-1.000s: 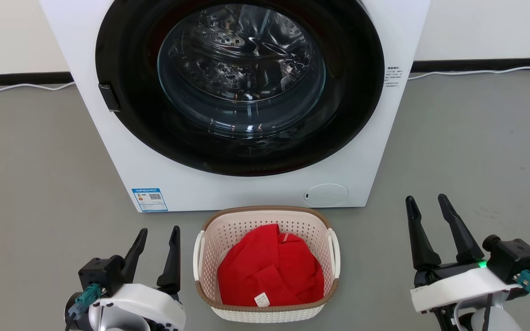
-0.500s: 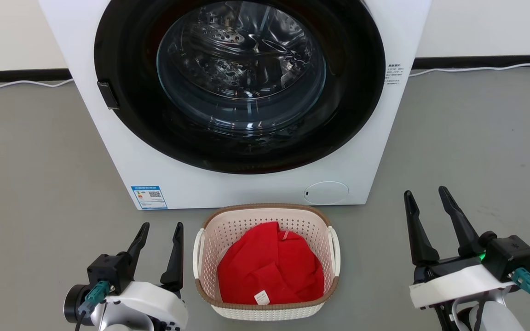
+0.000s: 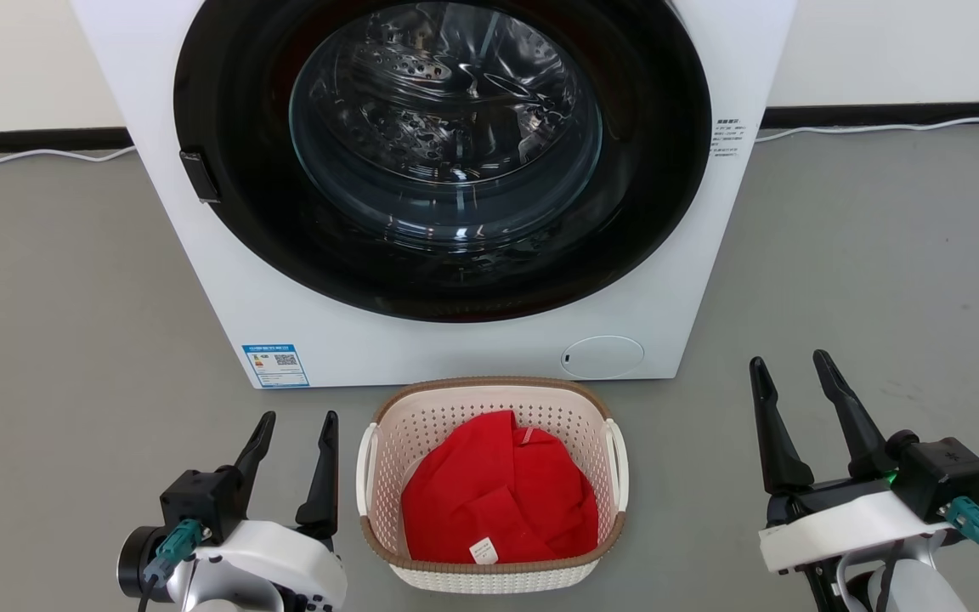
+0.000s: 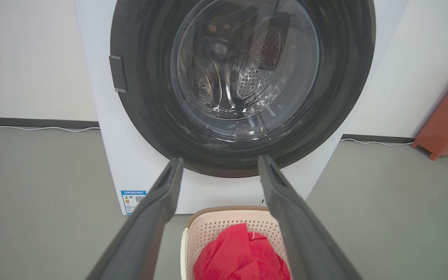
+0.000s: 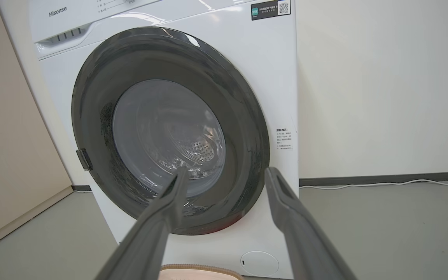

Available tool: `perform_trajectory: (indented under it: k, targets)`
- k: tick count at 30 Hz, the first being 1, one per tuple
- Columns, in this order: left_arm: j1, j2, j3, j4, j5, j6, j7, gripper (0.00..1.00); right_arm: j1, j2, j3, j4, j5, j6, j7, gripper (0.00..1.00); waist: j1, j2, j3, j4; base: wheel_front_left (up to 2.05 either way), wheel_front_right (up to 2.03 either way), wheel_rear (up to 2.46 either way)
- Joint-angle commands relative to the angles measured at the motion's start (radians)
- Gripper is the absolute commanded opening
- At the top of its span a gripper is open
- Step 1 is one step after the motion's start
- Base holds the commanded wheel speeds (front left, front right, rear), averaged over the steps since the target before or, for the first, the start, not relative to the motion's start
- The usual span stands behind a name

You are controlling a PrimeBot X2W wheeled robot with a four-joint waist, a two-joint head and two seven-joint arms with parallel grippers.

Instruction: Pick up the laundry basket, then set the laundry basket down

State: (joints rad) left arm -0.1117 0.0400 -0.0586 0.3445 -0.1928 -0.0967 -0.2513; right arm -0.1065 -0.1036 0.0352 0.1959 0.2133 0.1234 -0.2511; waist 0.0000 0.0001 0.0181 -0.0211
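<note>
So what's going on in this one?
A small cream perforated plastic laundry basket holding a red cloth sits on the grey floor before a white front-loading washing machine. The robot's left gripper and right gripper hover open on either side of it, touching nothing. The pickup has not yet begun.

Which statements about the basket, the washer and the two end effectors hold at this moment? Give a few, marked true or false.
1. The laundry basket stands on the floor in front of the washing machine. True.
2. The basket is empty. False: a red cloth lies in it.
3. The left end effector is shut on a basket handle. False: it is open, beside the basket and gripping nothing.
4. The right end effector is open and holds nothing. True.
5. The washing machine's door hangs open. False: the round glass door is closed.
</note>
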Motion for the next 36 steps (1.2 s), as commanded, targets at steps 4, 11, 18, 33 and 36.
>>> perform_trajectory:
  k: [4,11,18,33,36]
  targets:
    - [-0.054,0.010,0.030,-0.023,-0.013,0.012,-0.010,1.00,-0.033,0.000,0.019,-0.017,0.012,0.007,-0.011,1.00,0.0000,-0.0001,0.003,-0.001,0.00,0.00,0.00]
    - [-0.059,0.010,0.031,-0.029,-0.020,0.012,-0.010,1.00,-0.039,-0.001,0.019,-0.012,0.018,0.007,-0.011,1.00,0.0000,-0.0001,0.020,-0.006,0.00,0.00,0.00]
    - [-0.064,0.010,0.035,-0.038,-0.026,0.010,-0.010,1.00,-0.045,0.000,0.015,-0.009,0.015,0.007,-0.011,1.00,0.0000,-0.0001,0.046,-0.013,0.00,0.00,0.00]
    - [-0.108,0.010,0.050,-0.041,-0.021,-0.002,-0.010,1.00,-0.086,0.019,0.001,-0.011,0.013,0.007,-0.011,1.00,0.0000,-0.0001,0.158,-0.030,0.00,0.00,0.00]
    - [-0.118,0.010,0.055,-0.041,-0.017,-0.007,-0.010,1.00,-0.099,0.021,-0.001,-0.013,0.013,0.007,-0.011,1.00,0.0000,-0.0001,0.187,-0.032,0.00,0.00,0.00]
